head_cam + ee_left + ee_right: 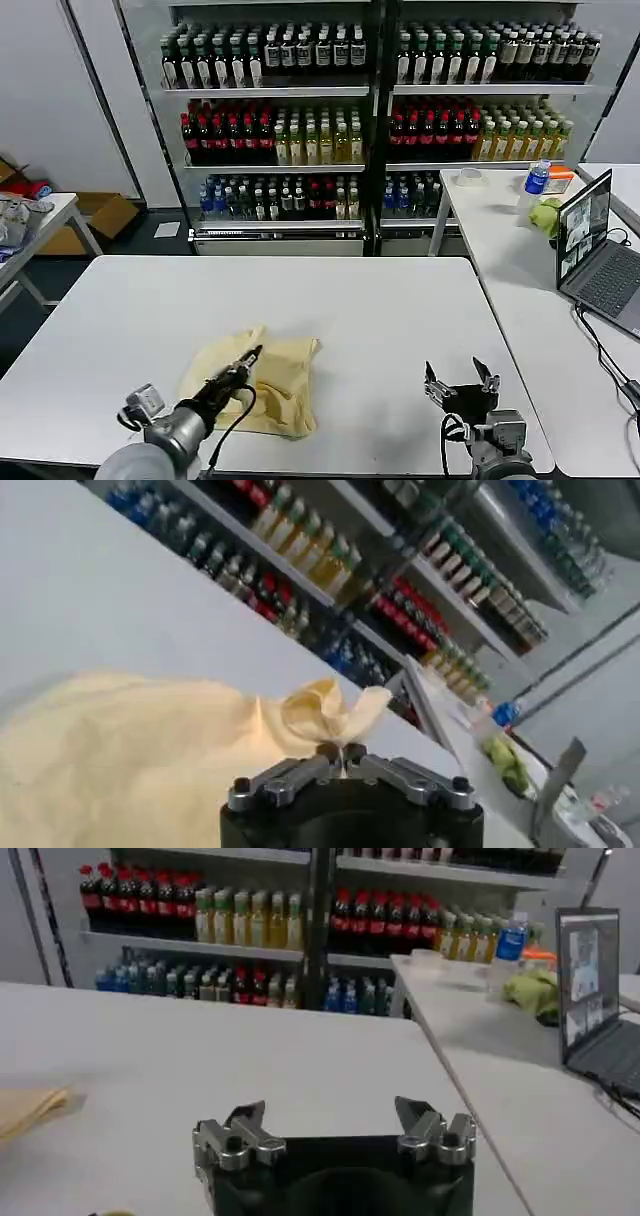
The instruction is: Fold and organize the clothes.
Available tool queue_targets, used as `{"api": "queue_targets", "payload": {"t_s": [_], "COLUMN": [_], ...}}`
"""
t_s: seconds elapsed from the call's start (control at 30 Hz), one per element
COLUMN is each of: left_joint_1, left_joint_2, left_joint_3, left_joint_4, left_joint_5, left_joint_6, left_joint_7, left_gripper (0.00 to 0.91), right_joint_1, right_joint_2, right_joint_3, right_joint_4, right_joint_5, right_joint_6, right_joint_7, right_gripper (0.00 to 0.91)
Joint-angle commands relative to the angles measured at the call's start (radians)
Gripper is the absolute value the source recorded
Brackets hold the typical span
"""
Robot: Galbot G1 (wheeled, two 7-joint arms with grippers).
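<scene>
The clothes (268,385) lie on the white table (380,310), on my left side of it and toward the near edge. The pale yellow fabric is bunched into a rough, partly folded shape, its long axis running from the near right corner up toward the far left, where a small peak of cloth sticks out. The far right corner points toward the shelves of bottles (370,110).

My left gripper (252,356) is over the middle of the clothes, reaching forward and a little to the right. Its fingers are pinched together on a raised fold of the fabric; from the left wrist camera I see my left gripper (341,752) with the fingertips meeting and a twisted tuft of the clothes (150,760) rising just past them.

My right gripper (462,378) sits low over bare table near the front edge, well apart from the clothes. Its fingers are spread wide with nothing between them, as the right wrist camera shows at (335,1118), with a corner of the clothes (30,1110) far off to the side.

A laptop (598,255) stands on the neighbouring table.
</scene>
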Motion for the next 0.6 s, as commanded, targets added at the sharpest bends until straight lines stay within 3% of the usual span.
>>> {"api": "queue_targets", "payload": {"t_s": [0.03,0.4,0.6], "left_joint_1": [-0.074,-0.054,-0.021], "left_joint_2": [-0.016,-0.024,-0.011], "left_joint_3": [0.114,0.136,0.032], "left_joint_4": [0.12,0.103,0.059], "left_joint_5": [0.031,0.031,-0.046], "left_joint_6": [0.006,-0.015,-0.012], "left_joint_7": [-0.004,0.049,0.061], "left_gripper": [0.907,0.907,0.907], "right_joint_1": [0.003,0.018,0.025], "right_joint_2": [-0.001,0.0,0.01], "right_joint_3": [-0.001,-0.013,-0.022], "right_joint_4": [0.0,-0.007,-0.014], "right_joint_5": [0.0,0.0,-0.001], "right_joint_6": [-0.002,-0.004,-0.004], "right_joint_7": [0.001,0.002,0.0], "right_gripper": [0.907,0.907,0.907]}}
